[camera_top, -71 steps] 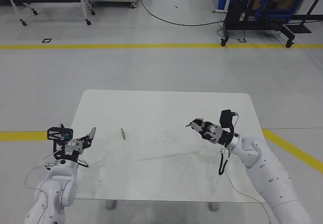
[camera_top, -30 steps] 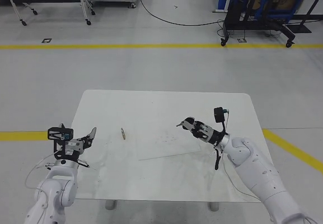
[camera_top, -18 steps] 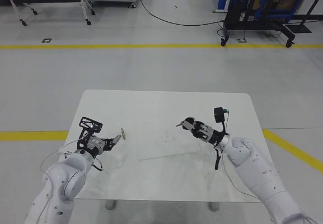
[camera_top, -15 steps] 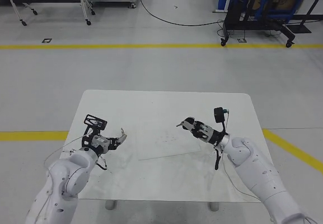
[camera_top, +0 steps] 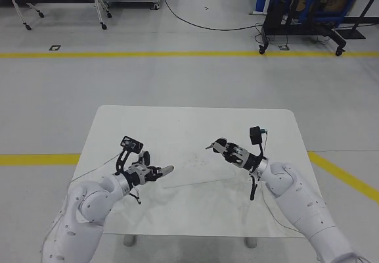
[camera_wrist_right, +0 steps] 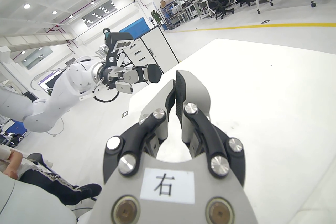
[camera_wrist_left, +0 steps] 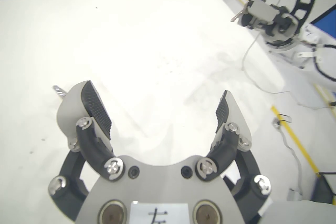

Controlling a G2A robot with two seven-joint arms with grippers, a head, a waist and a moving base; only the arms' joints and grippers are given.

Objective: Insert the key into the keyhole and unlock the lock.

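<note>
My right gripper [camera_top: 210, 145] hovers over the middle of the white table [camera_top: 242, 121], shut; its pads [camera_wrist_right: 181, 93] meet. A thin metal key [camera_wrist_left: 235, 18] sticks out of that right gripper [camera_wrist_left: 245, 12]. My left gripper [camera_top: 165, 170] is left of centre, low over the table, open with nothing between its fingers [camera_wrist_left: 95, 107]. A small ridged metal object [camera_wrist_left: 59, 91] lies on the table just outside one left finger, partly hidden by it; I cannot tell if it is the lock. The left gripper [camera_wrist_right: 147, 75] faces the right gripper [camera_wrist_right: 175, 80] across a gap.
The tabletop between the grippers is bare with faint scuffs [camera_wrist_left: 210, 72]. A cable [camera_top: 255, 187] hangs from the right arm. Yellow floor lines [camera_top: 176, 54] run beyond the table, and carts [camera_top: 307, 26] stand far behind.
My left arm swung in from the table's left edge toward the centre, passing over the small object on the table. The right gripper shifted a little leftward, then stayed put.
</note>
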